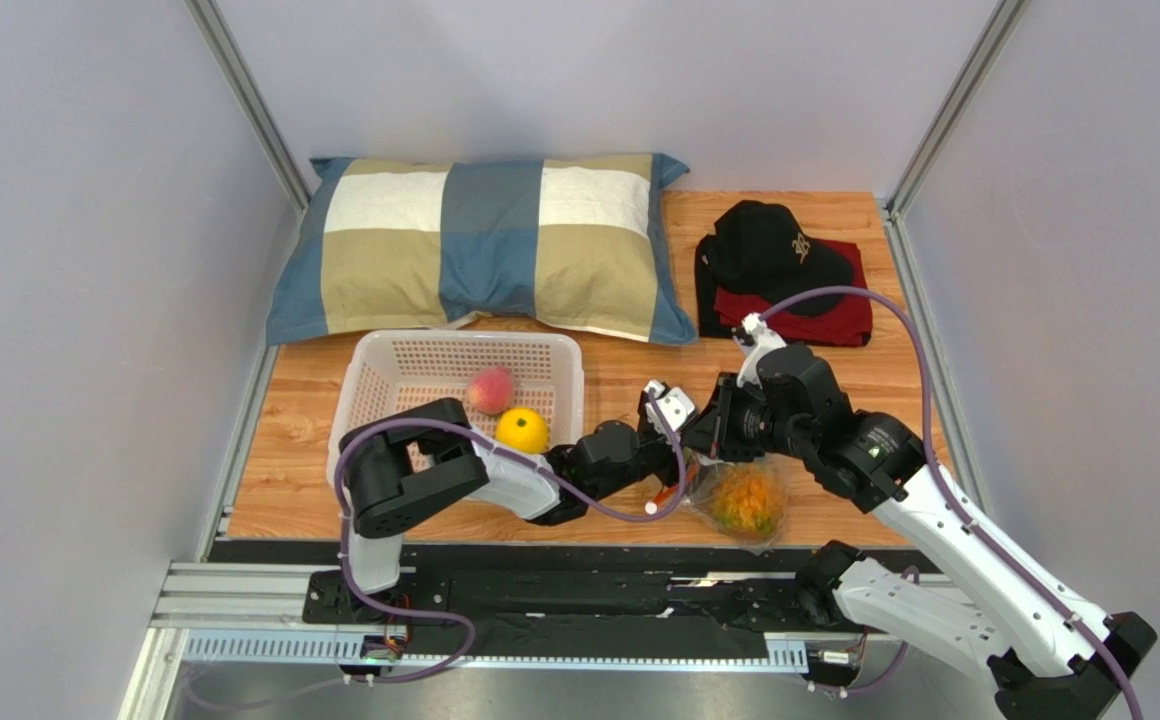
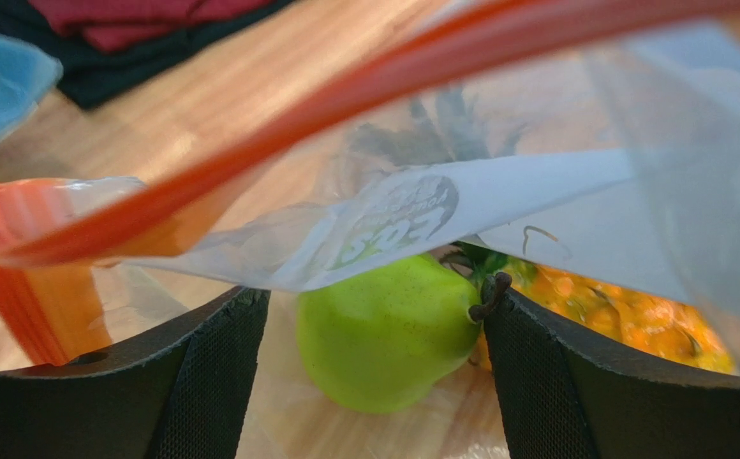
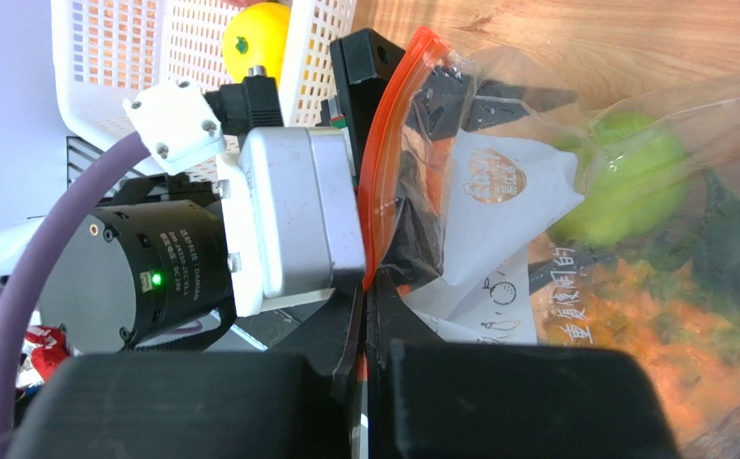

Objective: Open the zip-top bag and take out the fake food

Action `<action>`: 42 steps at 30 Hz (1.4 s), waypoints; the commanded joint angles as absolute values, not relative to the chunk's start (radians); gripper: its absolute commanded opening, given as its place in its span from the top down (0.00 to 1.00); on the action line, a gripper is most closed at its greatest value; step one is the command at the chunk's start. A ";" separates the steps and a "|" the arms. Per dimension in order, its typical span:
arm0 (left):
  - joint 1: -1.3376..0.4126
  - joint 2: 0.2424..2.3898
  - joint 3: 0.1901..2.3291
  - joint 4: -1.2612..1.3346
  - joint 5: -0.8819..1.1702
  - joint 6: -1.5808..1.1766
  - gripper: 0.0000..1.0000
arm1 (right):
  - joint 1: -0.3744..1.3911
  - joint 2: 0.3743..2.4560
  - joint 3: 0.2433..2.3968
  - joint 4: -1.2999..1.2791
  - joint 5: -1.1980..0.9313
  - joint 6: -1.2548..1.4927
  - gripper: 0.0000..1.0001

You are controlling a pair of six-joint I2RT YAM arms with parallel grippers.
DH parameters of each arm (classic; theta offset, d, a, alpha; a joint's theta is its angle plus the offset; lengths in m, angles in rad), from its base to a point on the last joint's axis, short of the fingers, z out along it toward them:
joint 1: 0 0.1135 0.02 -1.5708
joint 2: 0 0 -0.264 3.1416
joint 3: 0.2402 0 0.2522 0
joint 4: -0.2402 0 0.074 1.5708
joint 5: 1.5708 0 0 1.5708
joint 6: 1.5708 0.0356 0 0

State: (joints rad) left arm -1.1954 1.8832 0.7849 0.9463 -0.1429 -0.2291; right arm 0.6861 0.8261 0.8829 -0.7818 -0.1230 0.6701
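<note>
Fingers (image 2: 201, 382) of left hand (image 2: 374, 316) spread inside zip-top bag (image 3: 498, 182), straddling green apple (image 2: 383, 335); right hand (image 3: 368, 311) clamped on zip strip (image 3: 383, 163).

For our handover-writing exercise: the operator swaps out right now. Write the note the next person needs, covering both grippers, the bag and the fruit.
Left gripper: open, inside the zip-top bag, one finger on either side of the green apple.
Right gripper: shut on the bag's orange zip strip, holding the mouth open.
Done: bag open; peach and citrus in the white basket.
Left: apple and pineapple to take out of the bag.
</note>
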 commanded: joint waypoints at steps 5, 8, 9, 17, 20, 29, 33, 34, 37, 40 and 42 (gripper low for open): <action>-1.207 2.000 0.805 1.313 -0.121 -0.087 0.18 | 0.686 0.838 0.917 -0.739 -0.117 0.676 1.00; -1.206 2.034 0.814 1.324 -0.130 -0.115 0.23 | 0.686 0.844 0.913 -0.730 -0.120 0.676 1.00; -1.206 2.043 0.816 1.328 -0.144 -0.124 0.29 | 0.686 0.845 0.910 -0.729 -0.121 0.678 1.00; -1.207 1.956 0.758 1.307 -0.182 -0.158 0.79 | 0.684 0.830 0.911 -0.759 -0.077 0.660 1.00; -1.206 1.841 0.732 1.169 -0.180 -0.199 0.98 | 0.684 0.813 0.919 -0.776 -0.019 0.644 1.00; -1.206 1.572 0.738 0.783 0.043 -0.325 1.00 | 0.657 0.815 0.904 -0.816 0.152 0.626 1.00; -1.206 1.529 0.755 0.657 0.092 -0.330 1.00 | 0.632 0.819 0.900 -0.822 0.182 0.624 1.00; -1.206 1.507 0.753 0.638 0.110 -0.330 1.00 | 0.612 0.819 0.900 -0.827 0.186 0.621 1.00; -1.206 1.418 0.706 0.615 0.120 -0.330 1.00 | 0.575 0.827 0.908 -0.845 0.193 0.598 1.00; -1.204 1.262 0.658 0.507 0.030 -0.310 1.00 | 0.569 0.827 0.905 -0.853 0.189 0.584 1.00; -1.203 1.171 0.647 0.348 -0.065 -0.304 1.00 | 0.568 0.821 0.894 -0.842 0.148 0.583 1.00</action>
State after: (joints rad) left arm -1.2003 1.3678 0.6643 0.5652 0.0544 -0.3092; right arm 0.5739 0.8288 0.8909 -0.8448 0.1513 0.6147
